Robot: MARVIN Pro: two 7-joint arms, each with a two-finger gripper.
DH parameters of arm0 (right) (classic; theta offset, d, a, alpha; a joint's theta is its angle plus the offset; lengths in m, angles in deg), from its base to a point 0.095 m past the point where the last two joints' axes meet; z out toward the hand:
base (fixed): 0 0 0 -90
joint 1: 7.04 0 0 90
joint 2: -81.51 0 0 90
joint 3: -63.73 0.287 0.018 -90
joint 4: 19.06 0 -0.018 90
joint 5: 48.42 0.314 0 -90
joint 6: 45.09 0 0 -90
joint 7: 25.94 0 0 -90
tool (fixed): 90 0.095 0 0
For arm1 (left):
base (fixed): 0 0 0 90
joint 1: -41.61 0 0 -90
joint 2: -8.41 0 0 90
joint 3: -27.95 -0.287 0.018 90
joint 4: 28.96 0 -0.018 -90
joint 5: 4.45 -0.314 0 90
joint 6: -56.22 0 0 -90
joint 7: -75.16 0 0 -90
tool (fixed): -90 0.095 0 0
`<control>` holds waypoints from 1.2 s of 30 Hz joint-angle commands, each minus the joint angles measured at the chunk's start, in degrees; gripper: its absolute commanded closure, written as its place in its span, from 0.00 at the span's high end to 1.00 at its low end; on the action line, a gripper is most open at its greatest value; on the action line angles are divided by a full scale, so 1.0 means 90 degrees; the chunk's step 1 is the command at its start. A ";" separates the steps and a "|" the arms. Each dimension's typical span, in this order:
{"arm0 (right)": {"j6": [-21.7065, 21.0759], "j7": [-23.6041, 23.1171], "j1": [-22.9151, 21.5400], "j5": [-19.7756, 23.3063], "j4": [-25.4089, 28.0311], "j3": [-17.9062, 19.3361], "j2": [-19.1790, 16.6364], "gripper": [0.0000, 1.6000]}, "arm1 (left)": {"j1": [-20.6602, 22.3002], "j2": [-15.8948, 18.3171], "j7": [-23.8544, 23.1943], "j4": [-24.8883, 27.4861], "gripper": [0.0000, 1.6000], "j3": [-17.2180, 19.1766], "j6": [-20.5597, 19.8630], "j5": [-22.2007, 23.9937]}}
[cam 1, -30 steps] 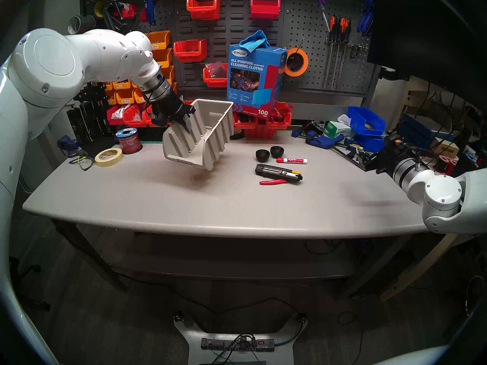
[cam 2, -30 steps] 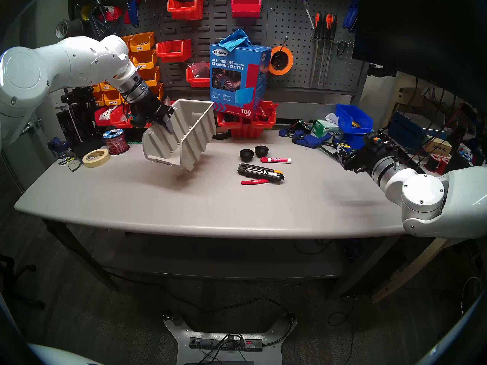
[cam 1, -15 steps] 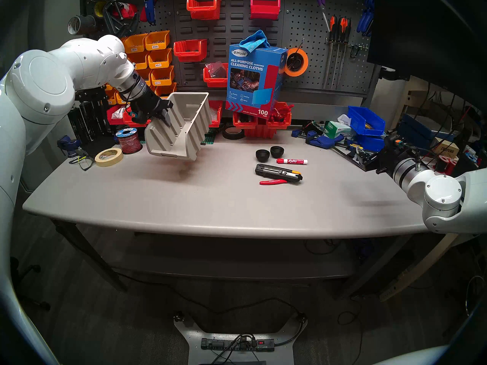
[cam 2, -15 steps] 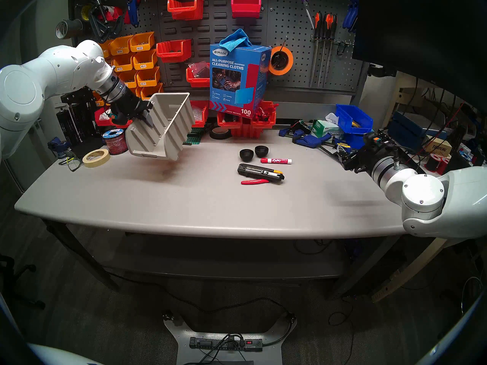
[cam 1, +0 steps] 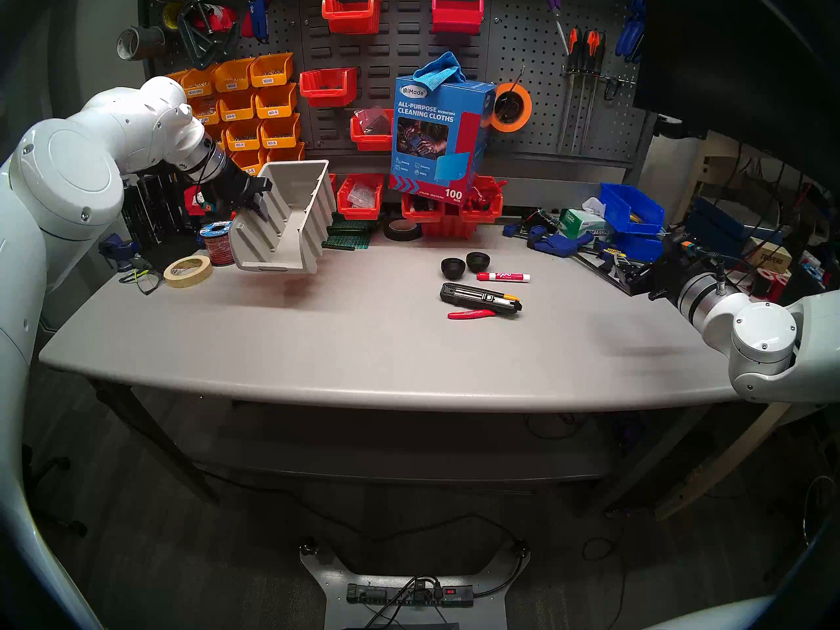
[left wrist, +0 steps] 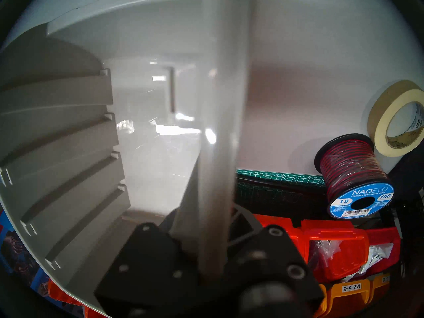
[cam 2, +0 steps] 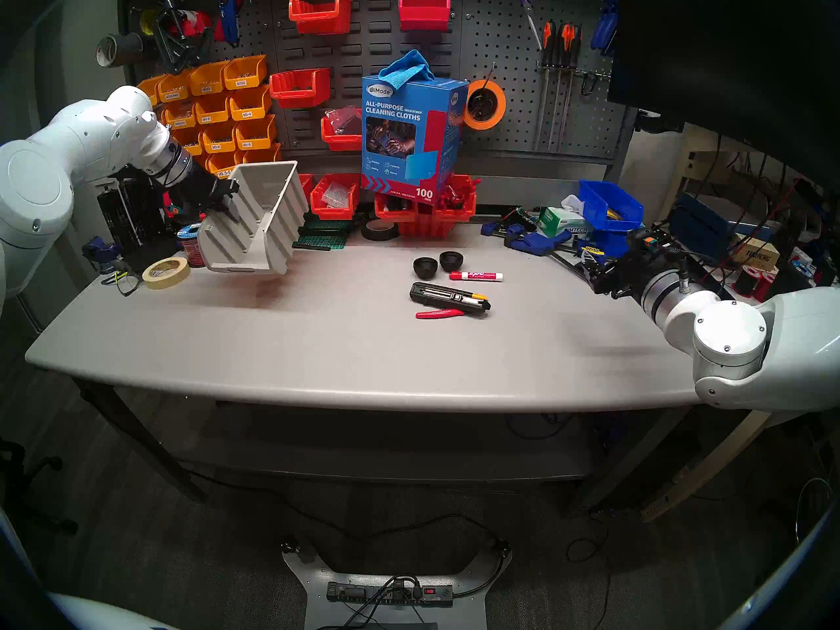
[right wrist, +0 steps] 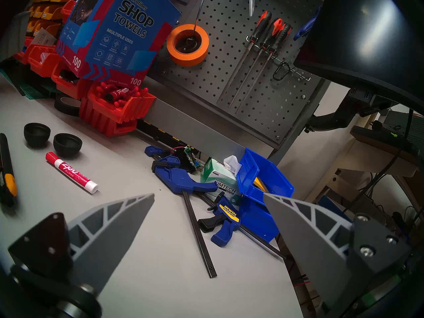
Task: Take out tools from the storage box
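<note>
1. Over the table's [cam 1: 318, 365] far left corner, in the head stereo left view, the left gripper [cam 1: 259, 204] is clamped on one side wall of the storage box [cam 1: 291, 215] and holds it clear of the surface. The box is beige plastic with ribbed sides, tilted so its low sloped front hangs toward the near edge. Just beside it stand a wire spool [cam 1: 218, 242] and a roll of masking tape [cam 1: 187, 271]. Right of the table's middle lie the tools: two black round cups [cam 1: 453, 268], a red-capped Expo marker [cam 1: 503, 277], a long black tool with yellow marks [cam 1: 479, 299] and, touching its near side, a slim red-handled tool [cam 1: 470, 314].

2. In the head stereo right view the box is again off the surface, a faint shadow under it, well apart from the tools.

3. In the left wrist view the box's wall runs up the middle of the picture between the closed fingers [left wrist: 146, 246]. Its inside is ridged, pale and glossy, and appears empty, though glare hides part of the floor.

4. In the right wrist view the right gripper [right wrist: 208, 197] is spread wide, holding nothing, near the table's right edge. It faces blue bar clamps [right wrist: 183, 179], with the marker and cups further left.
</note>
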 commanded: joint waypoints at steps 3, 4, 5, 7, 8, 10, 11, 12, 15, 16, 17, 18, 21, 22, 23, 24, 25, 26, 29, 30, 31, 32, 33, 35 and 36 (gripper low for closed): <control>0.0015 0.0018 -0.0030 0.0006 -0.0014 0.0043 -0.0001 1.00 | -0.0047 -0.0130 -0.0489 -0.0339 0.00 0.0050 -0.0016 0.0150; 0.0015 0.0018 -0.0030 0.0006 -0.0014 0.0043 -0.0001 1.00 | -0.0064 -0.0113 -0.0525 -0.0352 0.00 0.0062 -0.0016 0.0171; 0.0016 0.0018 -0.0030 0.0007 -0.0014 0.0044 0.0000 1.00 | -0.0081 -0.0119 -0.0607 -0.0373 0.00 0.0038 -0.0016 0.0153; 0.0017 0.0018 -0.0030 0.0007 -0.0014 0.0044 0.0000 1.00 | -0.0110 -0.0107 -0.0713 -0.0398 0.00 0.0050 -0.0016 0.0180; 0.0018 0.0018 -0.0030 0.0008 -0.0014 0.0044 0.0001 1.00 | -0.0123 -0.0105 -0.0774 -0.0415 0.00 0.0057 -0.0016 0.0195; 0.0019 0.0019 -0.0029 0.0008 -0.0014 0.0044 0.0001 1.00 | -0.0142 -0.0109 -0.0877 -0.0439 0.00 0.0063 -0.0016 0.0214; 0.0020 0.0019 -0.0029 0.0009 -0.0014 0.0044 0.0002 1.00 | -0.0145 -0.0107 -0.0906 -0.0443 0.00 0.0074 -0.0016 0.0231; 0.0020 0.0019 -0.0029 0.0009 -0.0014 0.0044 0.0002 1.00 | -0.0153 -0.0110 -0.0950 -0.0451 0.00 0.0088 -0.0016 0.0250; 0.0022 0.0020 -0.0028 0.0010 -0.0014 0.0044 0.0003 1.00 | -0.0200 -0.0092 -0.1052 -0.0456 0.00 0.0157 -0.0016 0.0338; 0.0023 0.0020 -0.0028 0.0010 -0.0014 0.0044 0.0004 1.00 | -0.0213 -0.0085 -0.1095 -0.0460 0.00 0.0187 -0.0016 0.0373; 0.0023 0.0020 -0.0028 0.0011 -0.0014 0.0043 0.0004 1.00 | -0.0221 -0.0076 -0.1114 -0.0458 0.00 0.0219 -0.0016 0.0413; 0.0024 0.0020 -0.0028 0.0011 -0.0014 0.0043 0.0005 1.00 | -0.0226 -0.0072 -0.1126 -0.0455 0.00 0.0242 -0.0016 0.0438; 0.0025 0.0019 -0.0027 0.0012 -0.0014 0.0042 0.0006 1.00 | -0.0256 -0.0061 -0.1202 -0.0451 0.00 0.0340 -0.0016 0.0556; 0.0026 0.0019 -0.0027 0.0012 -0.0014 0.0042 0.0007 1.00 | -0.0263 -0.0060 -0.1220 -0.0449 0.00 0.0362 -0.0016 0.0580; 0.0026 0.0019 -0.0027 0.0012 -0.0014 0.0042 0.0007 1.00 | -0.0264 -0.0058 -0.1230 -0.0439 0.00 0.0410 -0.0016 0.0630; 0.0027 0.0019 -0.0027 0.0013 -0.0014 0.0042 0.0008 1.00 | -0.0265 -0.0061 -0.1251 -0.0438 0.00 0.0433 -0.0016 0.0655; 0.0027 0.0019 -0.0027 0.0013 -0.0014 0.0042 0.0008 1.00 | -0.0267 -0.0068 -0.1269 -0.0432 0.04 0.0456 -0.0016 0.0679; 0.0027 0.0019 -0.0027 0.0013 -0.0014 0.0042 0.0008 1.00 | -0.0272 -0.0073 -0.1301 -0.0431 0.24 0.0483 -0.0016 0.0711; 0.0029 0.0020 -0.0026 0.0014 -0.0014 0.0042 0.0010 1.00 | -0.0297 -0.0080 -0.1388 -0.0420 1.00 0.0555 -0.0016 0.0798; 0.0029 0.0020 -0.0026 0.0014 -0.0014 0.0041 0.0010 1.00 | -0.0306 -0.0079 -0.1413 -0.0416 1.00 0.0577 -0.0016 0.0823; 0.0030 0.0020 -0.0026 0.0015 -0.0014 0.0041 0.0010 1.00 | -0.0319 -0.0076 -0.1446 -0.0411 1.00 0.0604 -0.0016 0.0855; 0.0030 0.0020 -0.0026 0.0015 -0.0014 0.0041 0.0011 1.00 | -0.0328 -0.0074 -0.1470 -0.0407 1.00 0.0622 -0.0016 0.0876; 0.0031 0.0020 -0.0026 0.0015 -0.0014 0.0041 0.0011 1.00 | -0.0336 -0.0073 -0.1505 -0.0398 1.00 0.0649 -0.0016 0.0912; 0.0031 0.0020 -0.0026 0.0016 -0.0014 0.0041 0.0012 1.00 | -0.0347 -0.0074 -0.1559 -0.0396 1.00 0.0684 -0.0016 0.0958; 0.0032 0.0020 -0.0025 0.0017 -0.0013 0.0041 0.0012 1.00 | -0.0350 -0.0076 -0.1591 -0.0394 1.00 0.0704 -0.0016 0.0985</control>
